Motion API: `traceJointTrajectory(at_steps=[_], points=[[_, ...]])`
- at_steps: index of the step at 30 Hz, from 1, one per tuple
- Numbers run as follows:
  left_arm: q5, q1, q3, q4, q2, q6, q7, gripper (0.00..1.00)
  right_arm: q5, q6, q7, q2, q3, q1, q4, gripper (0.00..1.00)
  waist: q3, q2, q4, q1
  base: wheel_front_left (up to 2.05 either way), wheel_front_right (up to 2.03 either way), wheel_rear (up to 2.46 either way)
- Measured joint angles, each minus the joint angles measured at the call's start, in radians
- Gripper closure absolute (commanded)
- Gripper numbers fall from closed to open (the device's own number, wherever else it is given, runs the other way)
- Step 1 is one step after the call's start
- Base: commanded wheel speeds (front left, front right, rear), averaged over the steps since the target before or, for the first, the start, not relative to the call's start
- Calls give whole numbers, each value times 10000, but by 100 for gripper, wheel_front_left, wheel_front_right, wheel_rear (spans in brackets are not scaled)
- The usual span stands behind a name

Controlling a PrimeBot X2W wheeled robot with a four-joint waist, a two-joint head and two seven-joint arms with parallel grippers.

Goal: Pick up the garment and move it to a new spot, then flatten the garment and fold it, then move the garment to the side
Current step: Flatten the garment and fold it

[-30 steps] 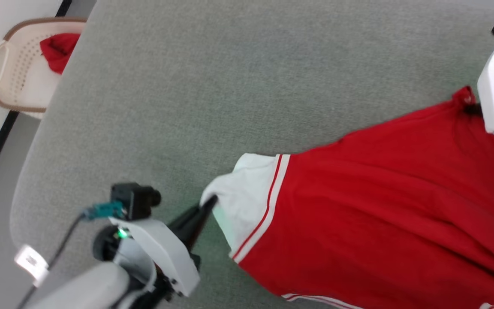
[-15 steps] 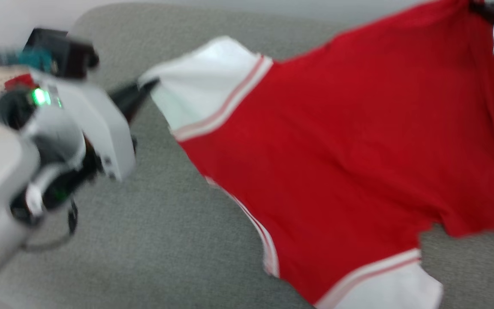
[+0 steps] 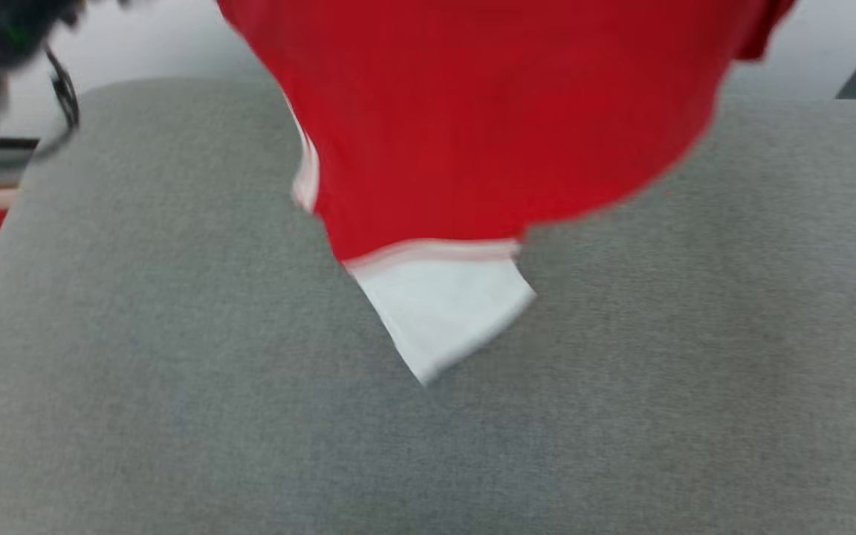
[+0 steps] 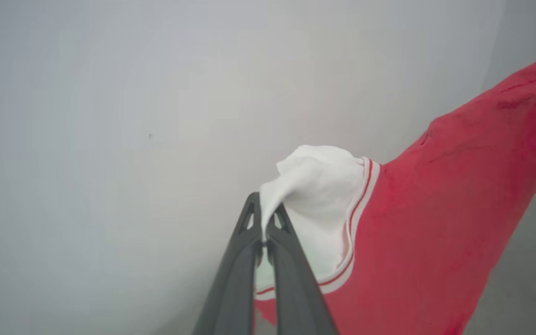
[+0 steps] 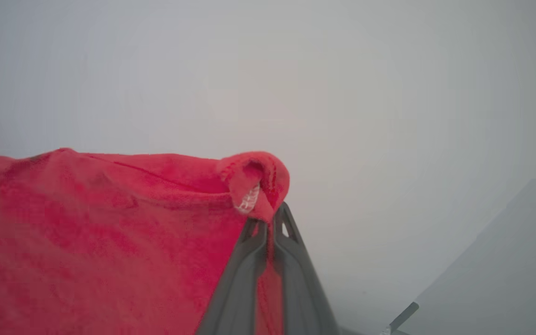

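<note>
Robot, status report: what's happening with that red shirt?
Left gripper shut on white sleeve. Right gripper shut on red corner. Garment hangs over grey surface. No obstacle seen.

The left pincer, two long dark grey fingers rising from 6 o'clock, is pinched tight on the bunched white sleeve of the bright red jersey garment. The sleeve is edged by thin red and white stripes. The red cloth stretches toward 2 o'clock to the view's edge, against a blurred pale grey background.
</note>
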Motion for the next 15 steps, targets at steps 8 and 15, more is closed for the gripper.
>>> traceJointTrajectory(at_steps=[8,15], points=[[437,-1707,222,2506,-1032,-201,-920,100,-587,0,-1371,571,21,-817,913,100,-382,0,-582,0,0,0,0],[842,-2794,376,4019,-1499,-382,-2194,100,-736,0,-2157,777,84,-1714,1653,100,-149,0,-912,0,0,0,0]])
